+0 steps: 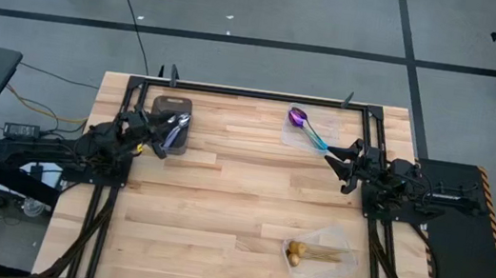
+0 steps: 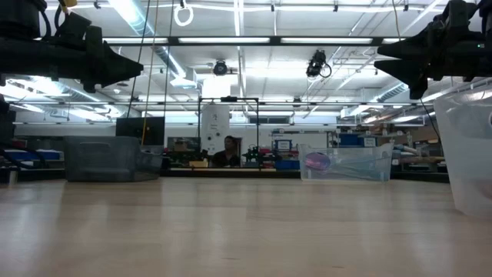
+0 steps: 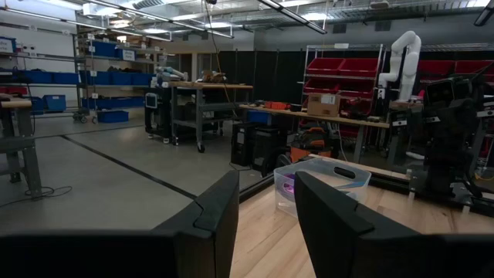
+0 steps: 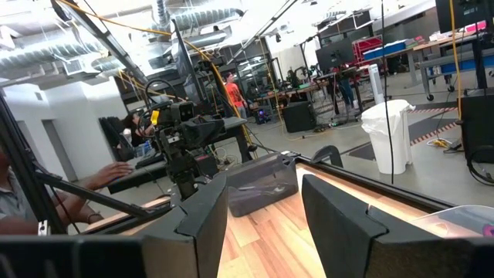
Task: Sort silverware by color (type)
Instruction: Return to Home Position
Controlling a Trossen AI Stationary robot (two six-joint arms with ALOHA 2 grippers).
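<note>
In the clear container lie slim purple spoons.

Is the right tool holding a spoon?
No, the right tool is open, and only the bare wooden table shows in the gap.

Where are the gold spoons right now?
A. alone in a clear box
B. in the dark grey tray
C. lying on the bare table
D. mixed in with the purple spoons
A: the gold spoons lie together inside a clear box, well apart from the purple spoons.
</note>
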